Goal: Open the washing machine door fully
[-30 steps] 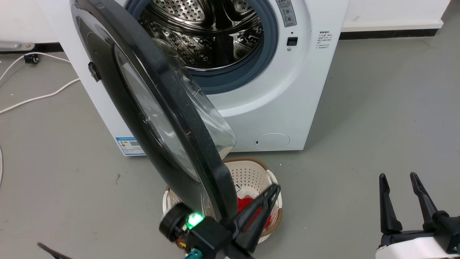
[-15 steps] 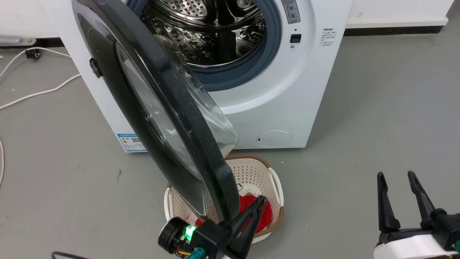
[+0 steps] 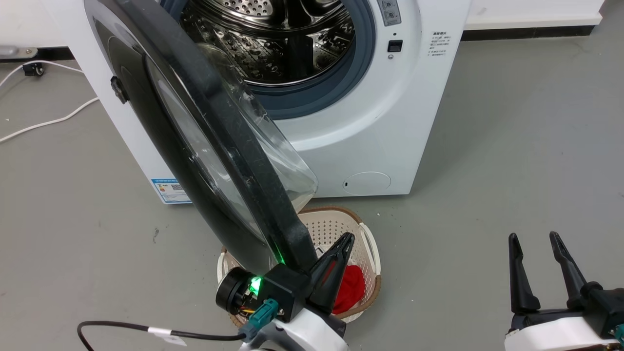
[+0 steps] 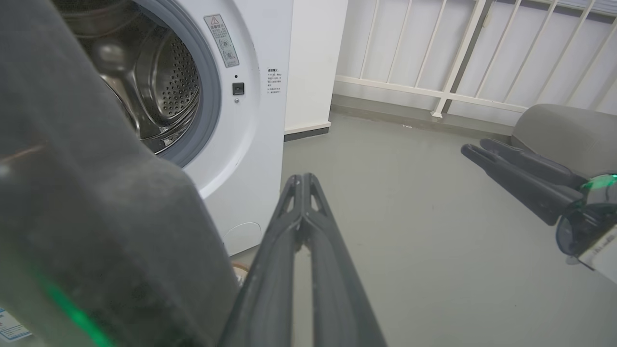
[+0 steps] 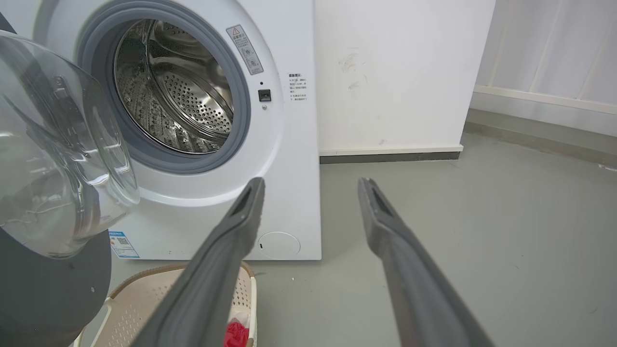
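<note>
Left tool [image 3: 345, 241]: both dark fingers clenched together, nothing between them. Its flank lies against, or just beside, the inner face of the free edge of the large round black-rimmed, glass-bowled washing machine door [image 3: 229, 136]; I cannot confirm contact.

The door stands swung out from the white boxy front-loading washing machine [image 3: 390, 122], hinged on the head view's left, nearly edge-on to me, with the bowl facing right. The door therefore lies to the left of the left tool. My judgement is that the coming push goes leftward, around the hinge.

Right tool [image 3: 533, 236]: fingers apart, empty, well off to the right.

A cream perforated plastic laundry basket [image 3: 364, 234] holding a red cloth [image 3: 350, 287] sits on the floor beneath the door's edge, and a white cable [image 3: 48, 122] lies far left. I judge neither blocks the swing.
</note>
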### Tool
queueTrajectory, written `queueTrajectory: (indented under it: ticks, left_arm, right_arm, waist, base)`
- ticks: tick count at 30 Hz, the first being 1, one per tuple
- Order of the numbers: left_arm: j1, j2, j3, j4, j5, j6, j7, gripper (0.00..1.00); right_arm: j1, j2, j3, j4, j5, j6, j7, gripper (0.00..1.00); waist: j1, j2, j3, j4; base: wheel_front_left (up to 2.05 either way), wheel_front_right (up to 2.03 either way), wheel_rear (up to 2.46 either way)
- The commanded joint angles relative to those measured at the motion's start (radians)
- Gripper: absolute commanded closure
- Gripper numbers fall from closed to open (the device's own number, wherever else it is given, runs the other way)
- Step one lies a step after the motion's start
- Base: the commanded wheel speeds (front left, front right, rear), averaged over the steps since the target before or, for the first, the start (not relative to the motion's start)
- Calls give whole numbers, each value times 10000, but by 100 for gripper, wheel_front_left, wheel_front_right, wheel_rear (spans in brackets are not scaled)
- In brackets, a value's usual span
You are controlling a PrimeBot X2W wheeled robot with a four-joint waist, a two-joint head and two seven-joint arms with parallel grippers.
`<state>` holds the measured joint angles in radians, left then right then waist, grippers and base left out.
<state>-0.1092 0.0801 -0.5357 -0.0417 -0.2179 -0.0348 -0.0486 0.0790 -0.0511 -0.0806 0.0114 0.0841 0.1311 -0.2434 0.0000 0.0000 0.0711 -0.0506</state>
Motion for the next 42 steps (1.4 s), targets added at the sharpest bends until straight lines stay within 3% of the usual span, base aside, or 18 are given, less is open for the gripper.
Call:
queueTrajectory:
  ticks: [1,12,23,42]
  left_arm:
    - [-149,-54,29,128,-55,50,-76,100]
    - [-408,-40,188,772,-183,286,-428,100]
    - [343,177,241,422,-206,701,-485,100]
    - [1728,722,367,-655,-270,1360,-285,100]
  right_arm:
    - [-184,18,-7,46,66,-7,-35,0]
    - [-256,18,-1,279,166,-7,-126,0]
    - [-140,18,-28,445,214,-7,-166,0]
    - [53,18,-150,470,123,-7,-138,0]
  waist:
    - [0,0,22,-4]
    - [0,0,35,29]
    - [0,0,-172,161]
    - [0,0,-377,1551]
  base:
    - [0,0,0]
    - [0,0,0]
    - [0,0,0]
    - [0,0,0]
